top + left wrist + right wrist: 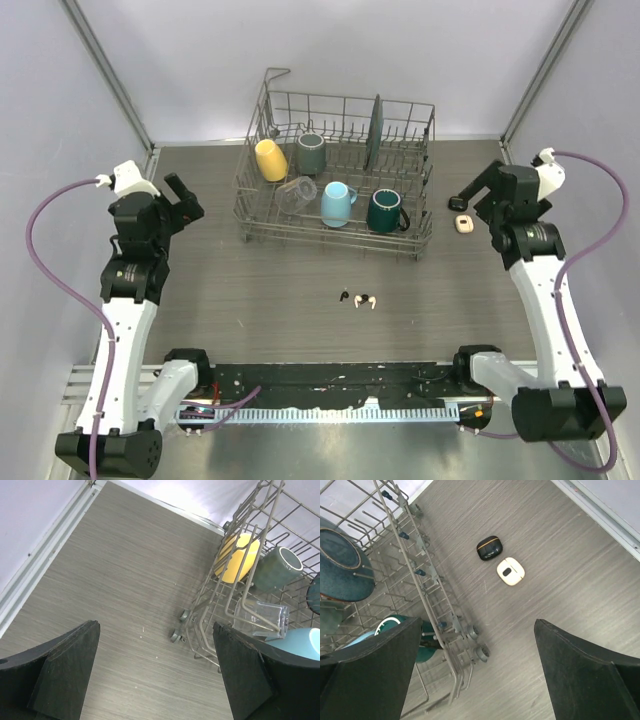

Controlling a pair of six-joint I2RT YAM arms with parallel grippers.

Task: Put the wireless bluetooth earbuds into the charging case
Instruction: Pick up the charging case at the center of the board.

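A grey wire dish rack (345,100) at the table's 12 o'clock holds a yellow mug (270,160), a grey-green mug (311,152), a clear glass tumbler (298,190), a light blue mug (337,205), a dark teal mug (385,211) and an upright dark plate (376,130). The tiny stemmed black and cream-white earbuds (358,298) lie loose on the wood-grain tabletop (250,300), toward 6 o'clock of the rack. At 3 o'clock a black oval charging case (490,547) and a cream one (510,571) sit side by side, both closed. The left gripper (155,627), at 9 o'clock, and the right gripper (477,624), beside the cases, gape wide, holding nothing.

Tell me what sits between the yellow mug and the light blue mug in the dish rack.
A clear glass sits between the yellow mug and the light blue mug; the top view shows it.
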